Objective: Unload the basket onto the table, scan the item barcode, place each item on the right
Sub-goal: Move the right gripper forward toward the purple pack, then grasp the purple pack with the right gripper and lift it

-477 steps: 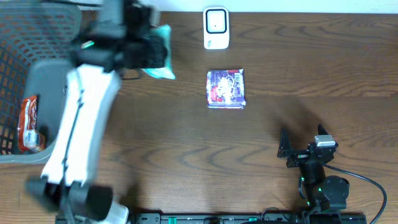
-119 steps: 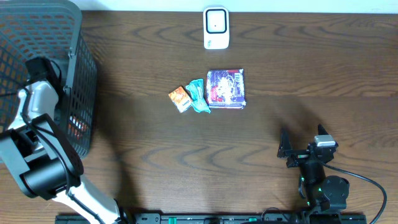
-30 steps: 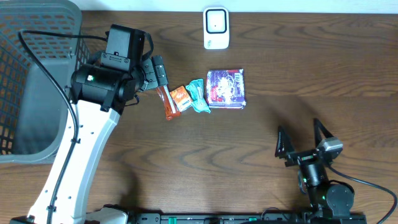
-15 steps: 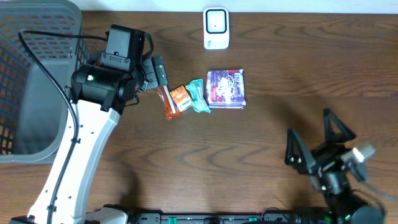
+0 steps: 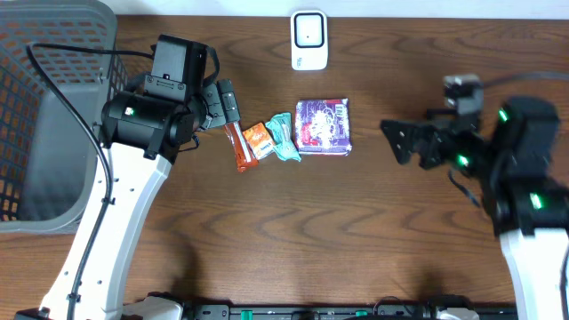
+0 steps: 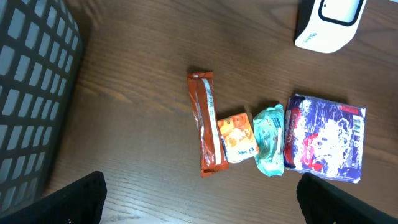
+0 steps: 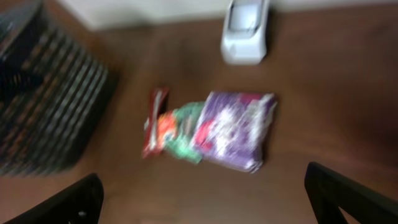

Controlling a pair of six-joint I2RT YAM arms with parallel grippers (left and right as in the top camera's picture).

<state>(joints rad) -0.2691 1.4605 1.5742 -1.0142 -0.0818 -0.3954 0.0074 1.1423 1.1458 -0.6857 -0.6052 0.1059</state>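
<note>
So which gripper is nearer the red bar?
Left. The left gripper is close by one end of the red bar; the right gripper is far off, beyond the purple pack.

Shot under soft, even indoor light from above. Picked up a faint sheen on the dark wooden table (image 5: 356,231), with only a mild, diffuse shadow along the basket (image 6: 31,93). Rendered the left wrist view sharp, down to the print on the purple packet (image 6: 324,138), and kept the white scanner (image 6: 326,25) bright without blowing it out. Smeared the right arm (image 5: 520,169) in the overhead view. Left the right wrist view soft throughout, with packet, scanner and basket all blurred and colours washed.
</note>
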